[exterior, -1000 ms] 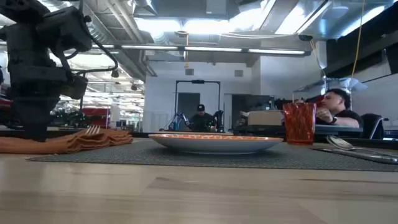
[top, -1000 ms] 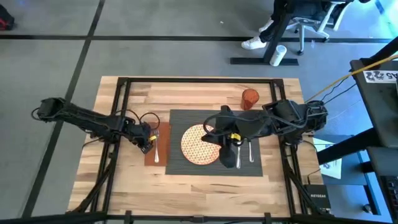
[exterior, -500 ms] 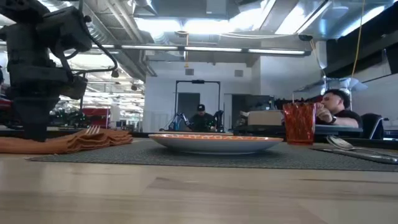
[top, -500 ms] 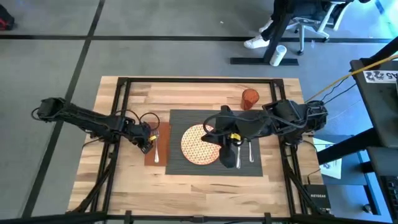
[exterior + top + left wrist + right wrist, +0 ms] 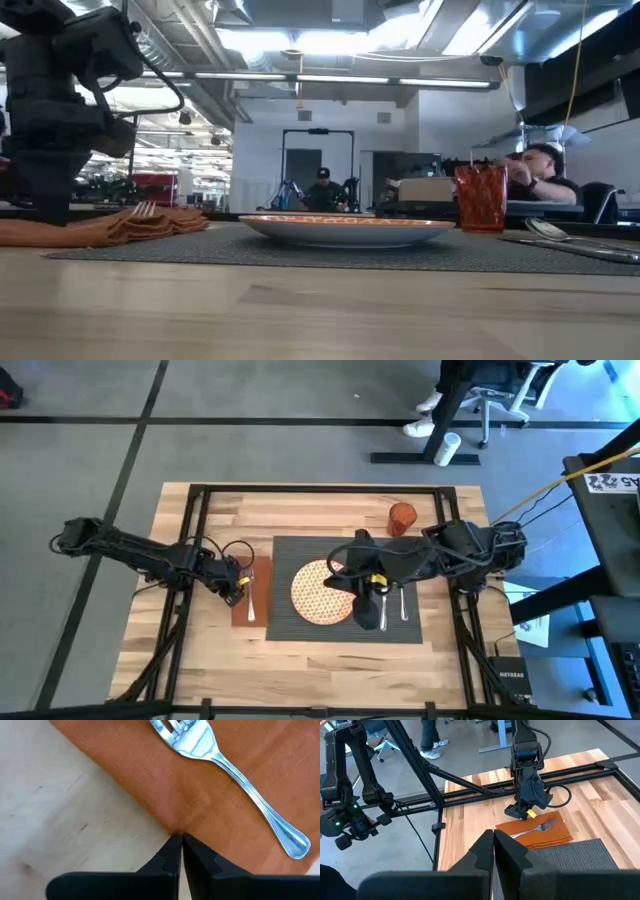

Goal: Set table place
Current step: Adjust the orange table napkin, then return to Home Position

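A long brown napkin (image 5: 257, 592) lies flat on the table (image 5: 300, 510), just left of the dark grey placemat (image 5: 400, 625). A silver fork (image 5: 235, 775) rests on the napkin. My left gripper (image 5: 237, 584) stands over the napkin's left long edge, shut on it. On the placemat are the round orange-patterned plate (image 5: 318, 596) and, right of it, a knife (image 5: 386, 606) and spoon (image 5: 403, 606). The orange cup (image 5: 402, 518) stands at the mat's far right corner. My right gripper (image 5: 493, 844) hovers shut above the mat, holding nothing. My left gripper pinches the napkin's left long edge (image 5: 170, 826) between its two fingertips (image 5: 172, 851). The fingers come from above and point down. The napkin lies flat on the table with the fork on top of it.
Black rails (image 5: 300, 489) run along the table's edges. Bare wood lies left of the napkin (image 5: 200, 630) and along the near edge (image 5: 320, 310). People sit in the room beyond the table (image 5: 545, 175).
My left gripper has shifted a little toward the table's left edge, staying shut. The napkin with the fork on it has slid the same way along the table.
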You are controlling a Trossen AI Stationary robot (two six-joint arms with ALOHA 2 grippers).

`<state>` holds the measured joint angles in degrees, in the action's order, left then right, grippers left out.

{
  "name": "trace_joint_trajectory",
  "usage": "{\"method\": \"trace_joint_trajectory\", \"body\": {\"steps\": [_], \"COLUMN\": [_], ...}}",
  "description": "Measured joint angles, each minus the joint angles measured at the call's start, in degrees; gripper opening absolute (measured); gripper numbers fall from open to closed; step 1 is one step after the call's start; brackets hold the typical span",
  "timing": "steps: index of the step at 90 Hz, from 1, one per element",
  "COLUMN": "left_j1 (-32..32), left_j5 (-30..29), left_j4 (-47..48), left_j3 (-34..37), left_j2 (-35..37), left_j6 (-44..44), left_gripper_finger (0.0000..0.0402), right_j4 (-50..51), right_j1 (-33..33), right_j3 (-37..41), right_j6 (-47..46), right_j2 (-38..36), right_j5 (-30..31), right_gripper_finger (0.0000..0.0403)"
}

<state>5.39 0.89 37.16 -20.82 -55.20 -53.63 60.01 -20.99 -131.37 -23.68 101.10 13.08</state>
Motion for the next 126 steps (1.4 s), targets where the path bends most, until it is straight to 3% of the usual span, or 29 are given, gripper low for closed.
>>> {"method": "trace_joint_trajectory", "body": {"steps": [69, 126], "left_j1": [-0.13, 1.88], "left_j5": [-0.53, -2.32], "left_j4": [1.32, -0.25], "left_j3": [-0.29, -9.99], "left_j2": [0.04, 0.13], "left_j6": [1.76, 6.12], "left_gripper_finger": [0.0000, 0.0000], "right_j4": [-0.02, -0.24], "right_j1": [0.00, 0.00], "right_j3": [0.00, 0.00], "right_j6": [0.04, 4.55], "right_j2": [-0.02, -1.88], "right_j5": [0.00, -0.02], "right_gripper_finger": [0.0000, 0.0000]}}
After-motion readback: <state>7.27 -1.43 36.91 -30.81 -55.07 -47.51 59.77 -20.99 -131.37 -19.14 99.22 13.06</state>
